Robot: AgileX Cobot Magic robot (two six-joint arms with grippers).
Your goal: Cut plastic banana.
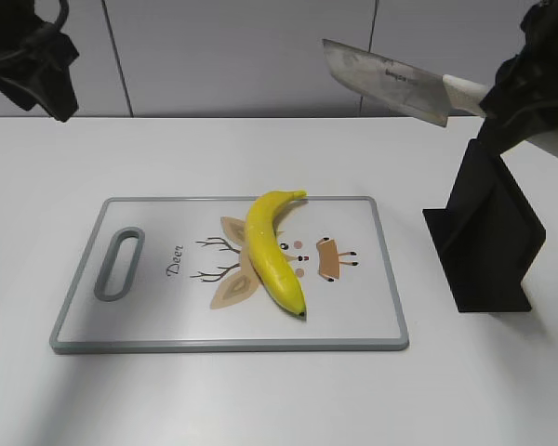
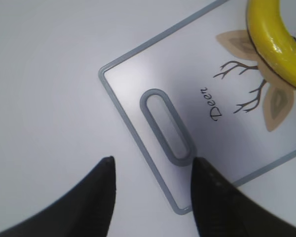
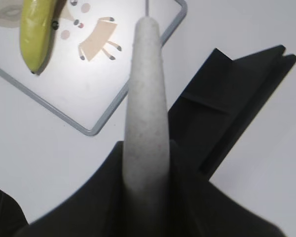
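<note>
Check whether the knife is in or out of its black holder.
Out: the right gripper holds the knife in the air above the black holder.

A plain white table is seen under even light — behind it, a pale grey panelled wall is crossed by thin dark seams.

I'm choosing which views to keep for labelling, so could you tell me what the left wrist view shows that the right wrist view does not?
Only the left wrist view shows the board's handle slot, the word "Deer" and the open left gripper. Only the right wrist view shows the knife clamped in the right gripper and the black knife stand. Both show the banana lying on the cutting board.
</note>
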